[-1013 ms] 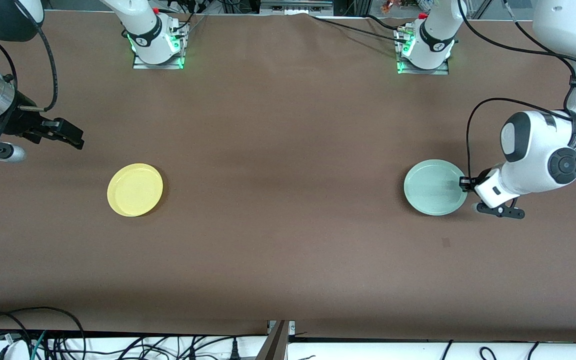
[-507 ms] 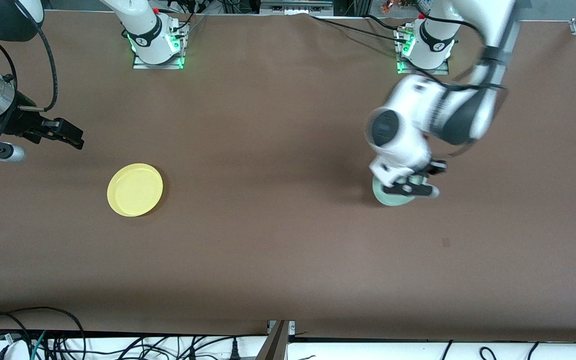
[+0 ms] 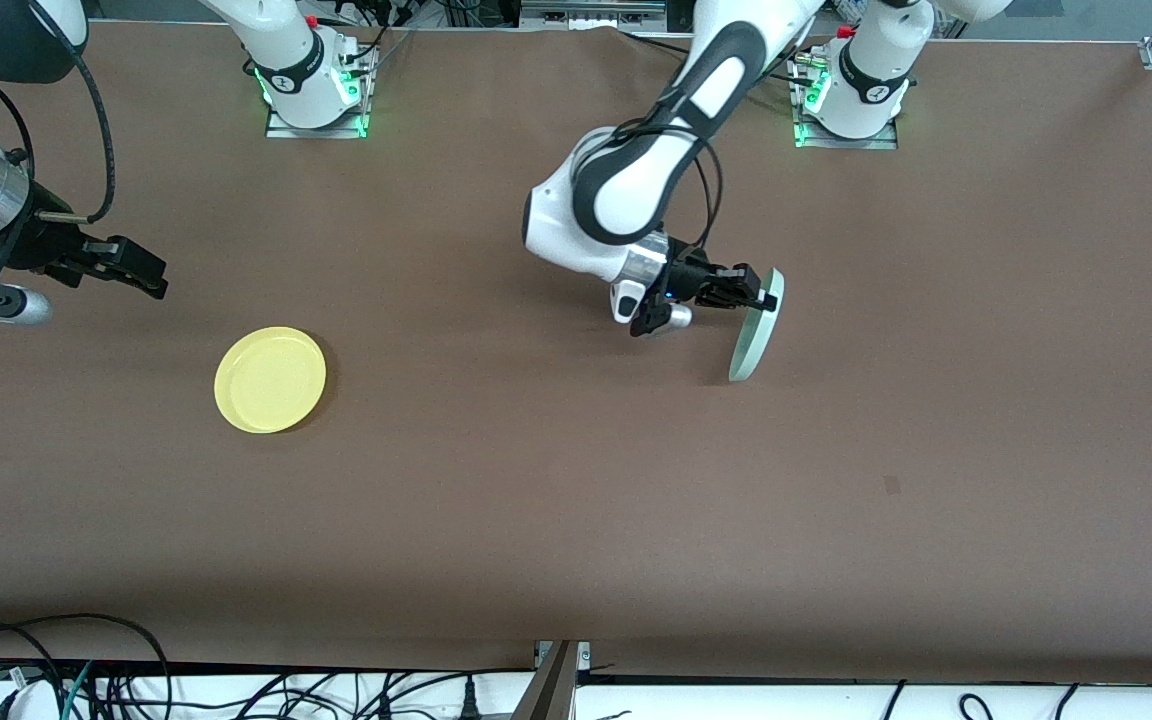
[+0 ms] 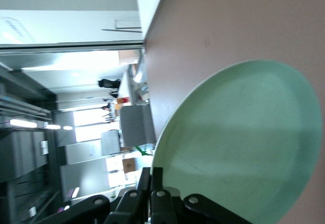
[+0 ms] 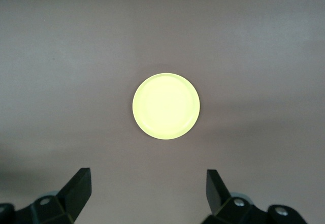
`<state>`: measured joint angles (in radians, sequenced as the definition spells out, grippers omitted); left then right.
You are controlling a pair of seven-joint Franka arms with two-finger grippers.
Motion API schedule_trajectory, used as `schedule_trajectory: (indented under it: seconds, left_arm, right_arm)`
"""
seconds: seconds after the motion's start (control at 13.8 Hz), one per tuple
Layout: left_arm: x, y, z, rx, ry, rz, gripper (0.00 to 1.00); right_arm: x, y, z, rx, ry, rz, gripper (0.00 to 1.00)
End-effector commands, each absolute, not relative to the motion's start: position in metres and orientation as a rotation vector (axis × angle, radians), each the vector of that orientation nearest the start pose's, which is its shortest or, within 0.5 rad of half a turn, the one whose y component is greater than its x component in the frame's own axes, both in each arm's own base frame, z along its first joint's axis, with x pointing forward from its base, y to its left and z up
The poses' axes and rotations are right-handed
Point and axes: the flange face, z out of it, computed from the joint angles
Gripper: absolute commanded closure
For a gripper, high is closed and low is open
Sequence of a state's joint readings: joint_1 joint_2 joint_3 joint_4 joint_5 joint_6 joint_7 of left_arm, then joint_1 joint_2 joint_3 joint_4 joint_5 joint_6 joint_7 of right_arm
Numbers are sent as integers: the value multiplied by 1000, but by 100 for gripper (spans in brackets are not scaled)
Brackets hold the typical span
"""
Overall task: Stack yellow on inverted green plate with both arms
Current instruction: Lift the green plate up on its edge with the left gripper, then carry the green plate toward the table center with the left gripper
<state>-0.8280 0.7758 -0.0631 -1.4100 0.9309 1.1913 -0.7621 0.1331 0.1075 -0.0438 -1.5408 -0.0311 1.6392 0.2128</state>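
The pale mint-green plate (image 3: 756,328) stands on edge, held up over the middle of the table. My left gripper (image 3: 758,297) is shut on its rim. In the left wrist view the green plate (image 4: 244,137) fills much of the picture, with the left gripper (image 4: 158,176) pinching its edge. The pale-yellow plate (image 3: 270,379) lies flat, rim up, toward the right arm's end of the table. My right gripper (image 3: 148,276) is open and empty above the table beside it. In the right wrist view the yellow plate (image 5: 166,105) shows beyond the wide-open right gripper (image 5: 147,179).
The brown table (image 3: 576,500) holds only the two plates. The arm bases (image 3: 314,95) stand along the edge farthest from the front camera. Cables (image 3: 86,680) hang below the table's near edge.
My left arm has swung from its end of the table toward the middle, carrying the green plate and tipping it from flat to on edge. The right arm has not moved.
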Motion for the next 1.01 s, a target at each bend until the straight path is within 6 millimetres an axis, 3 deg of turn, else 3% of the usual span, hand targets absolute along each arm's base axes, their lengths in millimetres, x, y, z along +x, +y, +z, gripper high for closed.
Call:
schedule_trajectory:
  seconds: [0.0,0.14,0.43,0.94]
  left_arm:
    - [495,-422,259,-1743,223,-100,100]
    - [494,-429,251,-1661,241,-158,100]
    - [485,-465,255,-1658,238,-238,100]
    - [421,-537,246,-1581,396,-444,100]
  right_arm:
    - [590,52,588,-3185,212,-11,0]
    - [590,52,588,-3184,212,-11,0]
    - [590,52,588,-3185,212,-11,0]
    - [590,52,588,-3185,212,-11,0]
